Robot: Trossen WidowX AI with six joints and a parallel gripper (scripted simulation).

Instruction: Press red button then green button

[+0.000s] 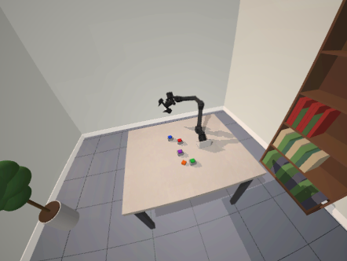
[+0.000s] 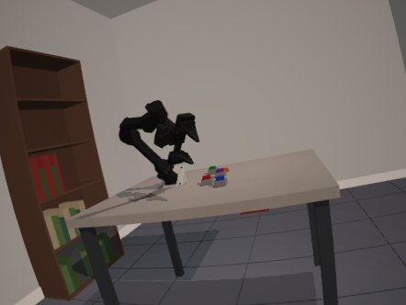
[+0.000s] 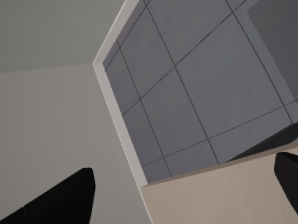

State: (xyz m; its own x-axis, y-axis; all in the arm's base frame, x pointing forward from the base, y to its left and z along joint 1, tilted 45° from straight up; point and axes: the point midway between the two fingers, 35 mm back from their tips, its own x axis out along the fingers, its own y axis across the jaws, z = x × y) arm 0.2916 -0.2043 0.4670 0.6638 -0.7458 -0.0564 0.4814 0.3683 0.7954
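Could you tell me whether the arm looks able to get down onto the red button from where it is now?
Probably yes: the open pincer hangs above the table, and nothing stands over the red button.

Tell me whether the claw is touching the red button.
Apart. The top view shows the open claw raised well above the table, while the red button sits on the tabletop below, uncovered.

My base (image 1: 204,144) sits on the desk (image 1: 157,189) near its far edge. Four buttons and an orange block lie on the desk beside my base, all toward the plant (image 1: 13,191) side. My jaws hang open high above the desk's far edge, beyond the buttons. Bookshelf (image 1: 314,130) stands off the desk's opposite side.
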